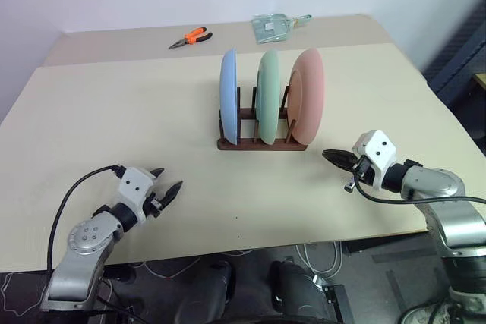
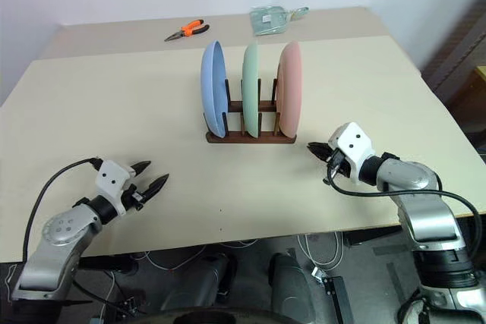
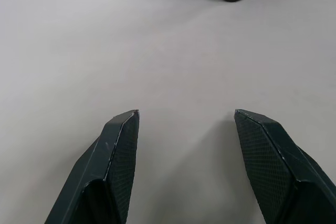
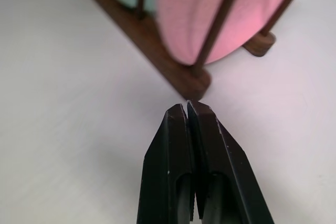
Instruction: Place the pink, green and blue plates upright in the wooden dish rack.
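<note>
The wooden dish rack stands mid-table with three plates upright between its pegs: the blue plate on the left, the green plate in the middle, the pink plate on the right. My left gripper hovers low over the table's near left, open and empty, well apart from the rack. My right gripper is shut on nothing, just right of and in front of the rack's right end. In the right wrist view the pink plate and rack rail lie close ahead of the shut fingertips.
Orange-handled pliers and a translucent green dustpan lie at the far edge of the table. The table's front edge runs just behind both grippers.
</note>
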Motion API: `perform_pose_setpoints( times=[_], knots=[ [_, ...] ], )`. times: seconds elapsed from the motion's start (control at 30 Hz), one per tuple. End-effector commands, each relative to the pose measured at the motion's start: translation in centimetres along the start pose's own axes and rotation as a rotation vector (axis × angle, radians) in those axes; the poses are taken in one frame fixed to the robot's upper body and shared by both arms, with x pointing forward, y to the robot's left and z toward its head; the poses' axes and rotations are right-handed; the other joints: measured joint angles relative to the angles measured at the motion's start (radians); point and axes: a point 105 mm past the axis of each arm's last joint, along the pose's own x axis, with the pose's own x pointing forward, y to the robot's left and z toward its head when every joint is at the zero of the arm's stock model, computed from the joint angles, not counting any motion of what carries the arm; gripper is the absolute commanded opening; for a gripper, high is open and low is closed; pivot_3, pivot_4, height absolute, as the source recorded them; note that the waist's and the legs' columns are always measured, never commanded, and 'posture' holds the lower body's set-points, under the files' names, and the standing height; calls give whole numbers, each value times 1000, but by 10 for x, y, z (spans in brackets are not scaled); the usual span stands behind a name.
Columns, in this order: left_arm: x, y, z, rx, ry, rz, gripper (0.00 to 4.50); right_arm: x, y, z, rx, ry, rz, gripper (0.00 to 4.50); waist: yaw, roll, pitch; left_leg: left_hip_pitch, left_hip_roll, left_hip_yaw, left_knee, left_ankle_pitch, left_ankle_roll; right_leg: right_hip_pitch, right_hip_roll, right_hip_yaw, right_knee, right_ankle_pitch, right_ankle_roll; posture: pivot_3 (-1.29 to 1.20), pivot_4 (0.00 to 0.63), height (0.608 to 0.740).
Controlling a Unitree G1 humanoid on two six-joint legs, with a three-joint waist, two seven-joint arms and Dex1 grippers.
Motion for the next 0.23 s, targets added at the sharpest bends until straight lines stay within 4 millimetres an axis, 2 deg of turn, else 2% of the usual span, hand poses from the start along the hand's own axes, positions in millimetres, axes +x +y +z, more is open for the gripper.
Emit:
perform_pose_setpoints(
  times=[0.03,0.23],
  knots=[
    [-5,5,5,45,-18,27,2949,1,-9,7,-38,-43,-28,59,0,0,0,0,0,0,0,0,0,0,0,0,0,0,0,0,150,740],
    [-11,6,4,26,-25,66,2949,11,-9,-2,-39,-41,-23,59,0,0,0,0,0,0,0,0,0,0,0,0,0,0,0,0,150,740]
  ],
)
